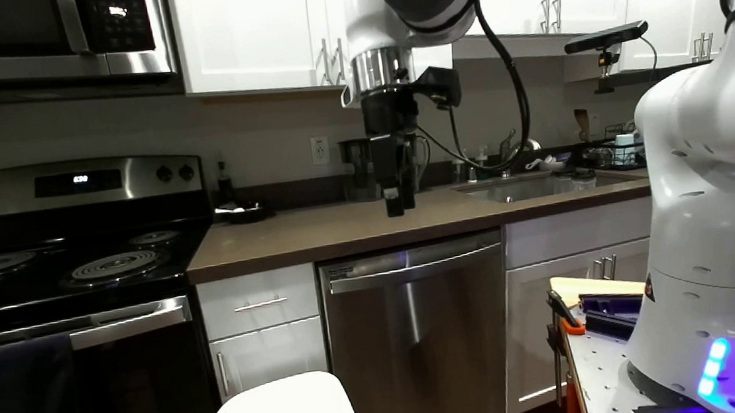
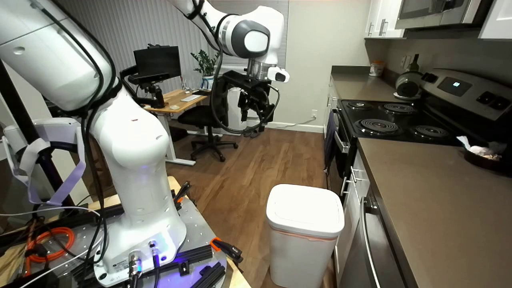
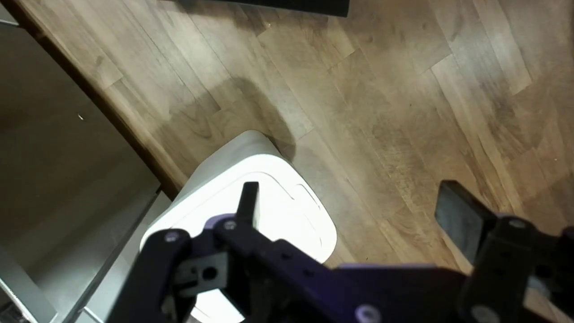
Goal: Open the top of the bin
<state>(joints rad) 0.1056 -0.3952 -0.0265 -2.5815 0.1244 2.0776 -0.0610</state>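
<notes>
My hand point(image 3: 354, 210) hangs spread and empty, higher than the bin point(image 2: 300, 258), and coming down off-centre I may miss its lid point(image 2: 306, 208).

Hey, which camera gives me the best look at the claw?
The wrist view. It shows the claw close up, with both fingers in frame and spread wide apart. Both exterior views show it smaller, dark and pointing down, with its opening hard to judge.
</notes>
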